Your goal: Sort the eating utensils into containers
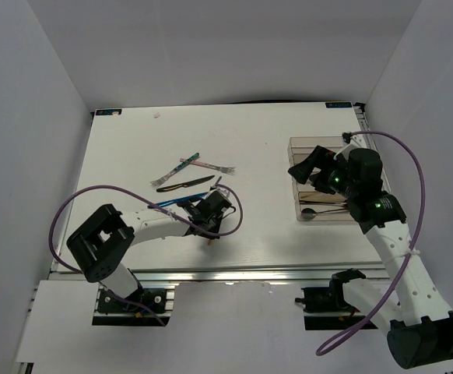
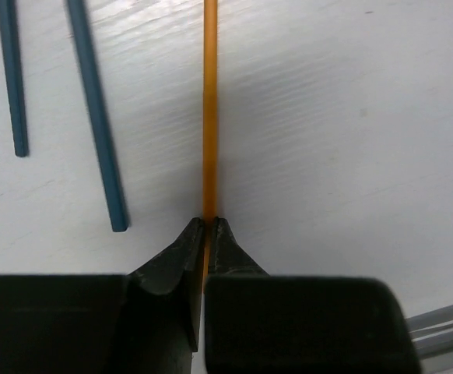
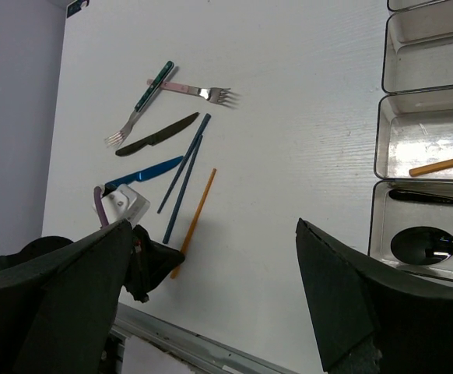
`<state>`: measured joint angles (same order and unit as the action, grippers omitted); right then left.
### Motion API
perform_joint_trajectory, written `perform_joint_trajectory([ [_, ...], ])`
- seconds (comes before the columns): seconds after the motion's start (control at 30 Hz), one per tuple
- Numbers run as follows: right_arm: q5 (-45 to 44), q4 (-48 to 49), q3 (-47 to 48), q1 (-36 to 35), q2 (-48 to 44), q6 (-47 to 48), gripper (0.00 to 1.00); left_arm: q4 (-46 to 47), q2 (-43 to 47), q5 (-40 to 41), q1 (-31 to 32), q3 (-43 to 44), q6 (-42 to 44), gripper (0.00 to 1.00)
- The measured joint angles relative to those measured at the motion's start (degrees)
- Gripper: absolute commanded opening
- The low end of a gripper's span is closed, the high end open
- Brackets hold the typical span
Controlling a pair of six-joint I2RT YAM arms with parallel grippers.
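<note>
My left gripper (image 2: 209,223) is shut on the near end of an orange chopstick (image 2: 209,101) that lies flat on the white table. Two blue chopsticks (image 2: 94,117) lie just left of it. In the right wrist view the same orange chopstick (image 3: 197,214) runs out from the left gripper (image 3: 150,263). Beyond it lie a blue knife (image 3: 145,174), a black knife (image 3: 158,135), a teal-handled fork (image 3: 142,104) and a pink-handled fork (image 3: 197,90). My right gripper (image 3: 215,230) is open and empty, above the divided tray (image 1: 310,143). The tray holds another orange chopstick (image 3: 441,165) and a black spoon (image 3: 423,245).
The left arm's purple cable (image 1: 67,206) loops over the table's left side. The table's metal front edge (image 3: 172,343) runs close to the left gripper. The loose utensils cluster at centre-left (image 1: 187,183), and the tray stands at the right edge.
</note>
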<state>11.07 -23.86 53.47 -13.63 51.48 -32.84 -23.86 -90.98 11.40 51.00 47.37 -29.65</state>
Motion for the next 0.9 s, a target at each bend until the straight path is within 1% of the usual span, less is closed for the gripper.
perform_joint_trajectory([
  [0.13, 0.2, 0.3, -0.2, 0.0, -0.1, -0.6, 0.89, 1.9, -1.1, -0.1, 2.5, 1.0, -1.6, 0.00],
  [0.2, -0.2, 2.3, -2.1, 0.0, -0.4, -1.4, 0.89, 3.1, -1.7, -0.7, 3.8, 1.5, -2.4, 0.00],
  [0.3, -0.3, 5.4, -7.8, 0.0, -0.5, -3.0, 0.89, 5.2, -2.4, -1.8, 5.6, 2.1, -4.0, 0.00],
  [0.4, 1.5, 7.7, -14.4, 0.0, -0.1, -5.1, 0.88, 6.8, -2.6, -3.1, 6.7, 2.3, -5.4, 0.00],
  [0.5, 3.2, 9.2, -18.4, -0.2, 0.9, -6.9, 0.87, 9.2, -2.5, -4.8, 6.9, 3.5, -6.3, 0.00],
  [0.67, 5.9, 13.6, -20.2, -0.9, 3.0, -9.1, 0.87, 14.5, -2.1, -9.3, 6.8, 6.0, -6.9, 0.00],
  [0.9, 7.1, 19.4, -20.6, -4.2, 8.0, -11.6, 0.85, 20.0, -2.1, -16.2, 6.8, 8.3, -8.5, 0.00],
])
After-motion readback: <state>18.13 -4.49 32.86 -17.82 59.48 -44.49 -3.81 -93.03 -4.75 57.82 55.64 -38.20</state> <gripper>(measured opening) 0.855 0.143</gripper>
